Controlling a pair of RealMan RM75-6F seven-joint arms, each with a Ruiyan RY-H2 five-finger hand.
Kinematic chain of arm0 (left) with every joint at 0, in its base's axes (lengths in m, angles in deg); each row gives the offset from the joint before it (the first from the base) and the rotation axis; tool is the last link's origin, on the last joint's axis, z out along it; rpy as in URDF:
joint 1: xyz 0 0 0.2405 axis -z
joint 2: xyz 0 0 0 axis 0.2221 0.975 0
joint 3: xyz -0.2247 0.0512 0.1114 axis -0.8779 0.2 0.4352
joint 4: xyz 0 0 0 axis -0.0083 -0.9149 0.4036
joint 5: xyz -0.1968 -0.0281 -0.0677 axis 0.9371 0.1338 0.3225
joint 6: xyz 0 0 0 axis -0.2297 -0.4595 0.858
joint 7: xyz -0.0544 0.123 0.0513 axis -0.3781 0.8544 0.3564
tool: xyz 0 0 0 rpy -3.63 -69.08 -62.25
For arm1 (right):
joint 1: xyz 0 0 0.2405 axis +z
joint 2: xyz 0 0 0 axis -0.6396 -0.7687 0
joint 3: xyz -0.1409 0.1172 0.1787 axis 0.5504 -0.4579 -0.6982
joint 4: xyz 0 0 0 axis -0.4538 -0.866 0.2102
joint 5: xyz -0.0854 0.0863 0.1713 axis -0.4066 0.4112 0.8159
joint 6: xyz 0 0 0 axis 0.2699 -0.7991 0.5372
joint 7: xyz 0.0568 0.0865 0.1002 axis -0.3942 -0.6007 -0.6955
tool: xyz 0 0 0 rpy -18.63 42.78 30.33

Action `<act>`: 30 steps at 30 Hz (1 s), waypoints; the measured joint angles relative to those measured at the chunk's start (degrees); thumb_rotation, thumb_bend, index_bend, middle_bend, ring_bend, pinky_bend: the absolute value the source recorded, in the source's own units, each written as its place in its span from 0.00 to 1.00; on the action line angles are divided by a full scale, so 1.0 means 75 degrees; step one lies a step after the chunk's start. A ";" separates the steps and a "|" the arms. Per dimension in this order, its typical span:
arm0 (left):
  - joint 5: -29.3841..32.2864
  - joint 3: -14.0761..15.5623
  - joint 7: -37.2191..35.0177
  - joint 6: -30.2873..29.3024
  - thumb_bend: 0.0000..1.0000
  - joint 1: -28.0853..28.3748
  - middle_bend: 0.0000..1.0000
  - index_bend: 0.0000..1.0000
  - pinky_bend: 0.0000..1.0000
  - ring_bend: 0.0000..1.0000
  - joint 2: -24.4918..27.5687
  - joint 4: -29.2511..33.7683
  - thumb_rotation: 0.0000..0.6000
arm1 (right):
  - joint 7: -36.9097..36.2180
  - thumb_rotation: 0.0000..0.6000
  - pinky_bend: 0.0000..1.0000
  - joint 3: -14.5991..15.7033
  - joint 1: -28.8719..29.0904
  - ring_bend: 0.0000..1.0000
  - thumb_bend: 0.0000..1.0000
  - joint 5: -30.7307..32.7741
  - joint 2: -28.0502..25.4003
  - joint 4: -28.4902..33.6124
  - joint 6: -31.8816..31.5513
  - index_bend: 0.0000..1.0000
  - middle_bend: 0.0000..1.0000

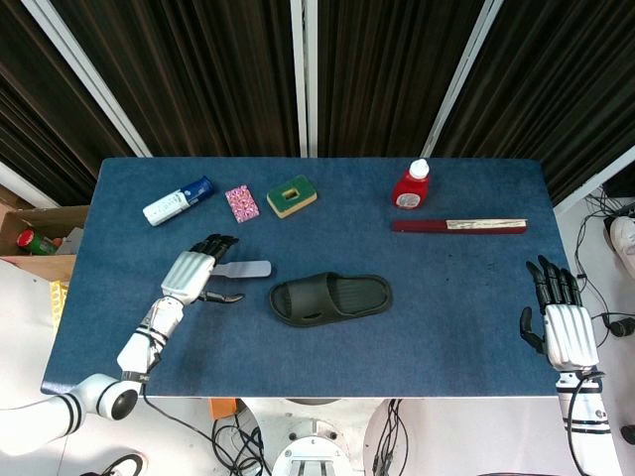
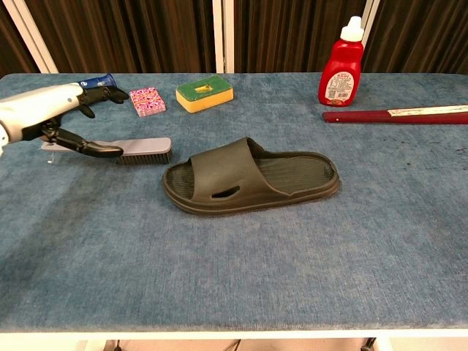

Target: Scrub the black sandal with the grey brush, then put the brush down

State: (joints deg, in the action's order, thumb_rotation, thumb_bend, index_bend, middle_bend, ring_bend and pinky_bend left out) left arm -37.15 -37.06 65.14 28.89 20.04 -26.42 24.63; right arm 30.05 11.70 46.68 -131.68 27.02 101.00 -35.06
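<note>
Blue felt table: ribbed rubber sandal, bristly brush.

Grey brush handle end hidden behind left hand in chest view; contact unclear. White-and-blue tube mostly covered there by the fingers. Right hand outside chest view. Red bottle label too small to read. Red ruler cut by right edge.

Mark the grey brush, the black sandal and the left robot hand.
grey brush (image 2: 145, 151): chest view, on the bristle head.
black sandal (image 2: 219, 169): chest view, on the strap.
left robot hand (image 1: 189, 272): head view, on the back of the hand.
</note>
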 measured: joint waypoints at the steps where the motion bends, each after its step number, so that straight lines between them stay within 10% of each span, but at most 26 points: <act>1: 0.0044 -0.0001 -0.0044 0.0063 0.00 0.0044 0.10 0.09 0.20 0.07 -0.0058 -0.0106 0.47 | 0.0002 1.00 0.00 0.0000 0.0001 0.00 0.66 -0.0006 0.0000 0.0001 -0.0005 0.00 0.00; 9: 0.0183 0.0107 -0.0197 0.0160 0.00 0.0183 0.12 0.15 0.21 0.08 -0.0187 -0.0352 0.48 | -0.0009 1.00 0.00 0.0010 -0.0002 0.00 0.66 -0.0018 0.0011 -0.0014 -0.0009 0.00 0.00; 17: 0.0319 0.0079 0.0059 -0.0080 0.01 0.0227 0.21 0.26 0.31 0.19 -0.0487 -0.0694 0.78 | -0.0108 1.00 0.00 -0.0046 0.0000 0.00 0.67 -0.0065 0.0020 -0.0058 -0.0108 0.00 0.00; 30: 0.0519 0.0011 -0.0490 0.0183 0.08 0.0368 0.27 0.32 0.36 0.23 -0.0762 -0.1201 0.80 | 0.0076 1.00 0.00 -0.0035 0.0056 0.00 0.74 0.0049 0.0095 -0.0062 0.0058 0.00 0.00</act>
State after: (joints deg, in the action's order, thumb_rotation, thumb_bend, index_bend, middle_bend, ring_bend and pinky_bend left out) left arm -33.25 -36.98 61.46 30.26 22.80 -32.13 15.62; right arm 30.63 11.44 47.10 -131.31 27.73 100.53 -34.62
